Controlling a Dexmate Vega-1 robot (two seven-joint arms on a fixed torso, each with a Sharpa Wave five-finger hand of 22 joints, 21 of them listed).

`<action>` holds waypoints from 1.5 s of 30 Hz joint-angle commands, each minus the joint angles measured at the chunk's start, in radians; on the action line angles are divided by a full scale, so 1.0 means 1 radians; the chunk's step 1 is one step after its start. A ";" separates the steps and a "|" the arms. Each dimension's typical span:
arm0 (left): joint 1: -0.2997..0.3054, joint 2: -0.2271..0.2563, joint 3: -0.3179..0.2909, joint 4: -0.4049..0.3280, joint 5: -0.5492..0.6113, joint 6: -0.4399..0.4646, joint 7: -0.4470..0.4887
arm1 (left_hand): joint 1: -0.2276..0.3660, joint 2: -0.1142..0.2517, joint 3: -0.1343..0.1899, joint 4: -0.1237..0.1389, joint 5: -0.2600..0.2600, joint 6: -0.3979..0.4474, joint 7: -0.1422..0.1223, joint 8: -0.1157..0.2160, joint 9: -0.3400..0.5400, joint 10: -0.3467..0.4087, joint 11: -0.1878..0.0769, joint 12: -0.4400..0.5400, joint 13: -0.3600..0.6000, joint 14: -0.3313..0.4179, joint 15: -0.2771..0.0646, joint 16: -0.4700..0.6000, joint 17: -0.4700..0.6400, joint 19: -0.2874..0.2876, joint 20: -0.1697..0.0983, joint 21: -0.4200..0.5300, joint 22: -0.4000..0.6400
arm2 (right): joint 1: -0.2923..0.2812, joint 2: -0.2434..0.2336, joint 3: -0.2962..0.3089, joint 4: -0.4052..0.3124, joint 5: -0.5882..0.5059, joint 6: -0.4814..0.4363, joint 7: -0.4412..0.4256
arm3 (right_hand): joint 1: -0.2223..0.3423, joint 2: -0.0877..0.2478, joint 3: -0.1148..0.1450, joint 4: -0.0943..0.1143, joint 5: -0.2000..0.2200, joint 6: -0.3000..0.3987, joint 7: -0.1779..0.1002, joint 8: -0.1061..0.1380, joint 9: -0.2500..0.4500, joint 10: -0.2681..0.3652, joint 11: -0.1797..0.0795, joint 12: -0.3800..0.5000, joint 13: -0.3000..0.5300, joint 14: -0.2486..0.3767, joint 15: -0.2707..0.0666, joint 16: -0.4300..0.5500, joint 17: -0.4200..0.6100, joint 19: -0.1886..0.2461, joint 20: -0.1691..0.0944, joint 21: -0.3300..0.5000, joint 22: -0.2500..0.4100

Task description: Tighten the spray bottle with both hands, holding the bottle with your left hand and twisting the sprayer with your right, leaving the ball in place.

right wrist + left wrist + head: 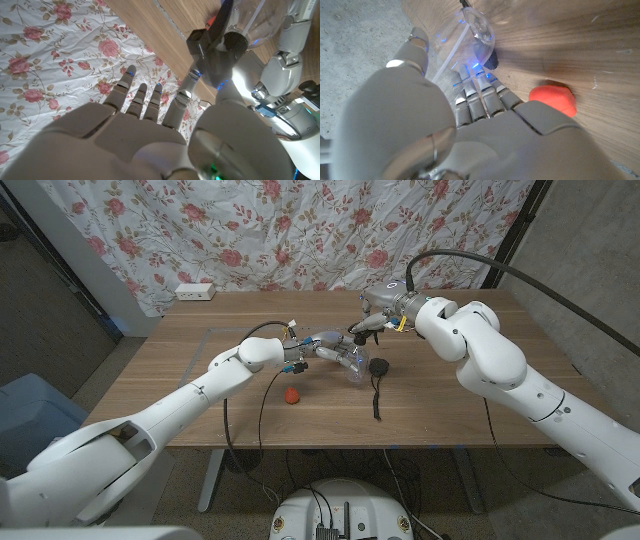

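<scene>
Spray bottle (345, 363) gripped by left robot hand (318, 352); right robot hand (378, 317) pinching sprayer (362, 328); ball (290, 394) nearby.

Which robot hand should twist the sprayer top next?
The right hand. In its wrist view its fingers already sit at the dark sprayer, while the left hand wraps the clear bottle to steady it. The red ball lies apart.

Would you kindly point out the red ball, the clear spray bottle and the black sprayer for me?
red ball (291, 395): head view, centre of the ball.
spray bottle (352, 370): head view, the clear body.
black sprayer (212, 42): right wrist view, the sprayer's black head.
</scene>
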 commanded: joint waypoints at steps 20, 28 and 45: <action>0.008 0.003 -0.008 -0.001 -0.005 -0.006 0.006 | -0.076 0.165 0.022 0.023 0.006 0.025 -0.025 0.335 0.002 0.075 -0.078 0.003 0.025 0.003 -0.110 -0.007 -0.003 0.010 -0.030 -0.002 0.002 | -0.051 0.126 -0.015 0.006 -0.207 -0.103 0.088 | 0.006 -0.003 0.002 -0.043 0.011 0.150 0.009 0.090 0.021 0.115 -0.011 0.011 0.002 0.103 -0.044 0.039 0.006 0.063 -0.020 0.007 0.003; 0.004 -0.001 -0.007 0.012 -0.007 -0.012 0.003 | -0.081 0.166 0.023 0.026 0.007 0.022 -0.027 0.334 0.002 0.073 -0.078 0.001 0.025 0.004 -0.110 -0.008 -0.004 0.010 -0.028 -0.002 0.002 | -0.056 0.163 -0.015 0.014 -0.234 -0.124 0.110 | 0.035 0.002 0.014 -0.063 0.010 0.174 0.032 0.109 0.028 0.138 -0.015 0.011 0.002 0.120 -0.049 0.044 0.004 0.071 -0.024 0.005 0.004; -0.008 -0.016 -0.006 0.044 -0.010 -0.028 -0.001 | -0.109 0.173 0.030 0.035 0.008 0.011 -0.039 0.329 0.001 0.054 -0.074 -0.014 0.020 -0.004 -0.105 -0.019 -0.010 0.007 -0.023 -0.003 0.003 | -0.061 0.199 0.001 0.026 -0.208 -0.161 0.118 | 0.109 -0.010 0.053 -0.097 -0.006 0.239 0.094 0.164 0.046 0.164 -0.009 0.001 0.002 0.148 -0.045 0.037 -0.012 0.079 -0.023 0.000 0.004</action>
